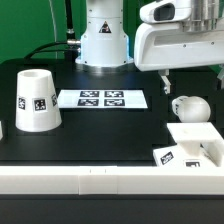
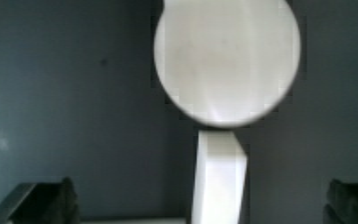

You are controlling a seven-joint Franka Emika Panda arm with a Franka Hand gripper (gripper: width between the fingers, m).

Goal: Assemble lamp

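The rounded white bulb (image 1: 190, 108) lies on the black table at the exterior view's right. The low square base (image 1: 192, 148) with its tag sits just in front of it. The tapered shade (image 1: 38, 100) stands mouth down at the left. My gripper (image 1: 186, 82) hangs open just above the bulb, touching nothing. In the wrist view the bulb (image 2: 229, 60) fills the middle. My gripper (image 2: 197, 205) shows two dark fingertips (image 2: 43, 200) far apart at the frame's corners. A narrow white strip (image 2: 220, 175) runs from the bulb between them; I cannot tell which part it is.
The marker board (image 1: 100, 98) lies flat on the table between the shade and the bulb. The arm's white pedestal (image 1: 103, 40) stands at the back. A low white wall (image 1: 100, 180) runs along the table's front edge.
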